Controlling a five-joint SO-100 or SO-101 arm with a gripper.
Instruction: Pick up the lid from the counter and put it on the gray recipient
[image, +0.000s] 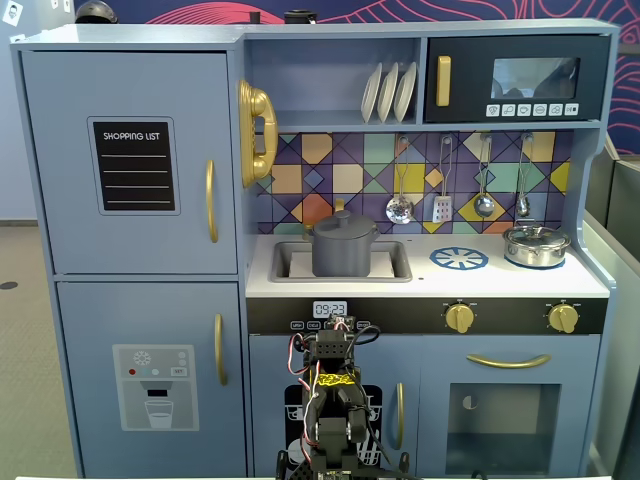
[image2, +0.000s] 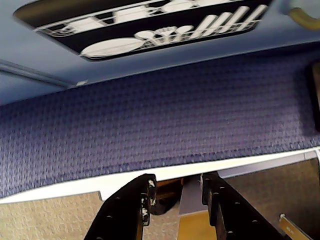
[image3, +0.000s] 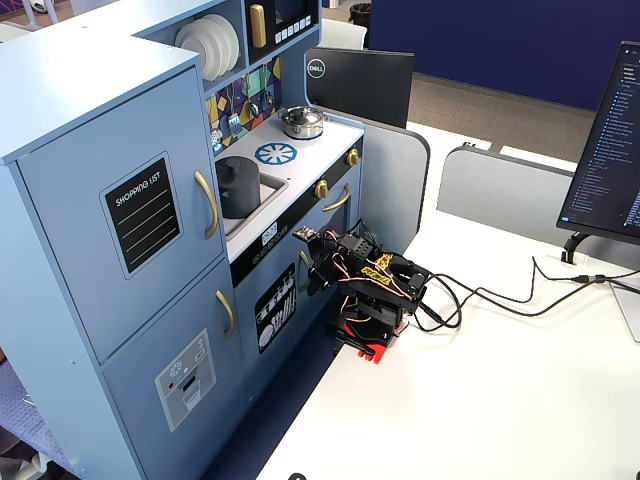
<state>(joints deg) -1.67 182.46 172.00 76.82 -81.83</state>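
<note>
The gray recipient (image: 344, 252) (image3: 237, 190) stands in the sunken sink of the white counter (image: 500, 281) (image3: 330, 135). The dark-gray lid (image: 343, 224) (image3: 238, 166) lies flat on top of it, knob up. My arm is folded low in front of the kitchen's lower doors, well below the counter. In the wrist view my gripper (image2: 178, 181) points down over the white table edge and blue carpet. It is open, and nothing is between its black fingers (image2: 145, 200).
A shiny silver pot (image: 536, 245) (image3: 301, 121) with its own lid sits at the counter's right, beside the blue burner print (image: 459, 259). Utensils hang on the backsplash above. Cables (image3: 480, 295) trail across the white table; monitors stand to the right.
</note>
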